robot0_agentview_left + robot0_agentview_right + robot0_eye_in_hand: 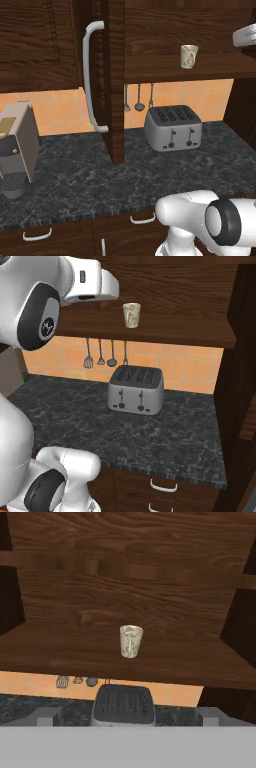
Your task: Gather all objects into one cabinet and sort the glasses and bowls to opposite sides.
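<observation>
A pale speckled mug (189,56) (132,315) (131,641) stands upright and alone on the lower shelf (190,662) of the dark brown wall cabinet (165,30). The cabinet's door (114,80) is swung open, with its long curved silver handle (91,75) facing me. My gripper (128,718) hangs in front of the shelf, higher than the mug and some way back from it. Its fingertips (47,716) stand wide apart with nothing between them. The red mug, bowl, jar, canister and spice bottles are out of view.
A silver toaster (173,128) (136,389) sits on the dark marble counter (85,175) below the shelf. Utensils (105,356) hang on the orange tiled wall. A coffee machine (17,150) stands at the counter's left. Base cabinets with short handles (142,218) lie beneath.
</observation>
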Robot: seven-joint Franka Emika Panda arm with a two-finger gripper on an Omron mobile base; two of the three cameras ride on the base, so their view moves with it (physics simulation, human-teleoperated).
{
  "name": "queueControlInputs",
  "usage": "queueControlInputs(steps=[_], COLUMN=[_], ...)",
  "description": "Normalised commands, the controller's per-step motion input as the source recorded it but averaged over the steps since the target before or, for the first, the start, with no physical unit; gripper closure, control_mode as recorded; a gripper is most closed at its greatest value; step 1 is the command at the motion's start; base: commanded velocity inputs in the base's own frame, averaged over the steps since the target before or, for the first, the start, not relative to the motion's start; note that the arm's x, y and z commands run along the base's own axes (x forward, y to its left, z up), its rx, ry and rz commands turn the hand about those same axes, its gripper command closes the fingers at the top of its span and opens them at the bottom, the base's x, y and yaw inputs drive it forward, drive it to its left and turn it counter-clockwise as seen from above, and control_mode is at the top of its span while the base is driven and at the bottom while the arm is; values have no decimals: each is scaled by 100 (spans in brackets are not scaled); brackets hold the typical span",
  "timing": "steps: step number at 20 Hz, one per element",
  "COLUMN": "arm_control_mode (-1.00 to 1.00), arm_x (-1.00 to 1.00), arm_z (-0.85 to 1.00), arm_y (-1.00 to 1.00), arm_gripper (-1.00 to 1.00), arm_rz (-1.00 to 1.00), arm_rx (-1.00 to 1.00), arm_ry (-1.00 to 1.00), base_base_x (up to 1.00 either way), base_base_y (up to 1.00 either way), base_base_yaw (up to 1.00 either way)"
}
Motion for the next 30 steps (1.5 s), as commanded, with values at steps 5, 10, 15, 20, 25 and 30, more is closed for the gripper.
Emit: queueControlInputs(steps=[5,10,15,20,25,30], arm_control_mode=[-100,-100,-100,-100,-100,-100], arm_x=[100,80,29,26,39,47], arm_z=[0,0,-38,-48,-28,-22], arm_y=[0,-1,-5,-15,-2,0], arm_gripper=[-100,-100,-100,-100,-100,-100], arm_rz=[-16,-9,0,0,0,-3], arm_rx=[-1,0,9,19,9,0], arm_ry=[26,16,-1,-8,-1,0], base_base_x=[0,0,0,0,0,0], base_base_y=[0,0,0,0,0,0], base_base_yaw=[0,0,0,0,0,0])
